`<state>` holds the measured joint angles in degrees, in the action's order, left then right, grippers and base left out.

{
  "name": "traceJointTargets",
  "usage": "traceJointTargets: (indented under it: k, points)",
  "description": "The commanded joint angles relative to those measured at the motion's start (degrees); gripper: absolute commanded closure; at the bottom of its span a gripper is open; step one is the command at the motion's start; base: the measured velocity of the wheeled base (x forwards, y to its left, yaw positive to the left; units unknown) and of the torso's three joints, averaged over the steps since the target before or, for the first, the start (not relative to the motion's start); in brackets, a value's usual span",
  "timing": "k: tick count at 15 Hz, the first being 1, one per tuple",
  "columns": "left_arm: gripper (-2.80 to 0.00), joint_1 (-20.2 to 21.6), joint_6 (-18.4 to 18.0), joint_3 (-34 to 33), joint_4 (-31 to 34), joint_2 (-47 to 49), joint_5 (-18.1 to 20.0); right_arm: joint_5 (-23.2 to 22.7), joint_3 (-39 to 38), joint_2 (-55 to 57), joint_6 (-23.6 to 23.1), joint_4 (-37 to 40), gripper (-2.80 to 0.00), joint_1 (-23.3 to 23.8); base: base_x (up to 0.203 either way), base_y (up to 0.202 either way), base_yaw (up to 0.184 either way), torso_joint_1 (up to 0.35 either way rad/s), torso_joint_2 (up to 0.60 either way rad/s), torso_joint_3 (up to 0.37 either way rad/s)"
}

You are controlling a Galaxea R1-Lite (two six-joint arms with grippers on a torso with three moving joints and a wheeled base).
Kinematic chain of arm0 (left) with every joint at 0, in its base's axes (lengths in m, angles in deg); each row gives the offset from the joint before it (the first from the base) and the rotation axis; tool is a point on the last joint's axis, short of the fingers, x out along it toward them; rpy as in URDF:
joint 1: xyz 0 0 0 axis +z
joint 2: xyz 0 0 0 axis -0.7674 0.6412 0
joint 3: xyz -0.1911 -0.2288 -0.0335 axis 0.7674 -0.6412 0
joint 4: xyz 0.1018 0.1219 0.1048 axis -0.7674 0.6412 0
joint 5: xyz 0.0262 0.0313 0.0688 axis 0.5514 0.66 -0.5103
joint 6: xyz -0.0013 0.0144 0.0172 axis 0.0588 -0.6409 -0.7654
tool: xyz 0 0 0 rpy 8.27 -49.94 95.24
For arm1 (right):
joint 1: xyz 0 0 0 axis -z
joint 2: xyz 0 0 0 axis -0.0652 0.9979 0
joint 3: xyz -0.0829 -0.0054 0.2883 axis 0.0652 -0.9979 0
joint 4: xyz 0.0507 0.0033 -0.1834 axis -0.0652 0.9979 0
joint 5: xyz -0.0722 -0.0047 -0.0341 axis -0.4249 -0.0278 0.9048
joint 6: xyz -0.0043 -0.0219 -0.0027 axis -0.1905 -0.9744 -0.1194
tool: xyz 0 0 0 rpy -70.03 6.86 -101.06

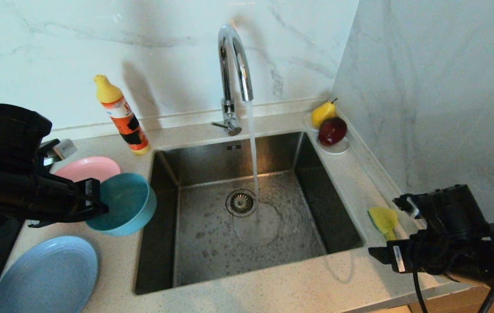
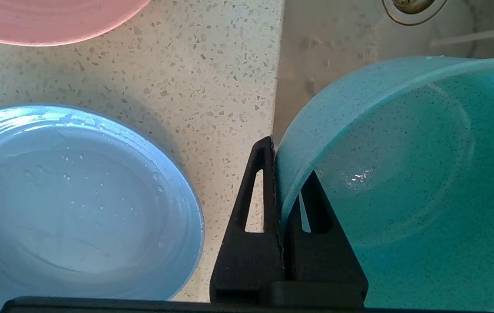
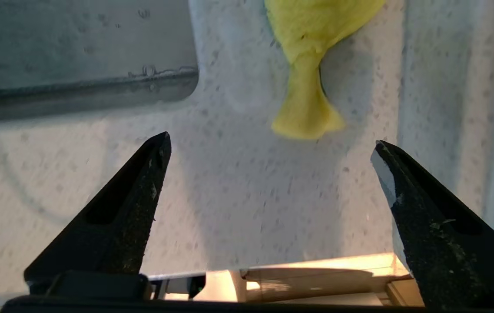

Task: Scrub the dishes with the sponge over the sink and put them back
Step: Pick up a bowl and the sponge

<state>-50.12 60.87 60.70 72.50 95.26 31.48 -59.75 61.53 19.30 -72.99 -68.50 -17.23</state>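
right gripper (image 3: pixel 270 143): fingers spread wide and holding nothing, low over the counter at the sink's right side.
sponge (image 3: pixel 312 65): yellow and squashed, lying on the counter just past the open fingertips, not touching them. i think the fingers are wide so they can go down around it.
blue plate (image 2: pixel 68 200): flat on the counter beside the left fingers, wet, with only drops of water in it.
left gripper (image 2: pixel 288 161): fingers pinching the rim of the teal bowl (image 2: pixel 403 174), one finger outside the wall and one inside.
teal bowl, why held so: it is tipped on its side at the sink's left edge (no food in it, just a little shine of water). that way the open side is easy to scrub, i think.
pink plate (image 2: pixel 51 19): on the counter past the left fingertips, nothing seen in it.
sink (image 1: pixel 307 174): water runs from the tap (image 1: pixel 233 61) down beside the drain (image 1: pixel 241 202). no dishes in it.
saucer (image 1: pixel 338 149): far back corner, holding a yellow pear (image 1: pixel 323 113) and a red fruit (image 1: pixel 332 130).
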Motion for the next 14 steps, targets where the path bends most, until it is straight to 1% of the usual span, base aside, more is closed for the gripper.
traceJointTargets:
  k: [1, 7, 12, 14]
  points:
    - [0.00, 0.0, 0.1, 0.2, 0.1, 0.0, 0.0, -0.2, 0.0, 2.3, 0.1, -1.7, -2.80, 1.0, 0.000, 0.000, 0.000, 0.000, 0.00, 0.000]
    - [0.00, 0.0, 0.1, 0.4, 0.1, -0.2, 0.0, -0.7, 1.1, 4.6, 0.2, -2.7, -2.80, 1.3, 0.000, 0.000, 0.000, 0.000, 0.00, 0.000]
    - [0.00, 0.0, 0.1, 0.5, 0.1, -0.5, 0.0, -1.3, 4.0, 5.4, -0.1, -3.5, -2.80, 3.8, 0.000, 0.000, 0.000, 0.000, 0.00, 0.000]
    - [0.00, 0.0, 0.1, 0.5, 0.1, -0.5, 0.0, -1.3, 4.5, 5.6, -0.2, -3.4, -2.80, 3.8, 0.000, 0.000, 0.000, 0.000, 0.00, 0.000]
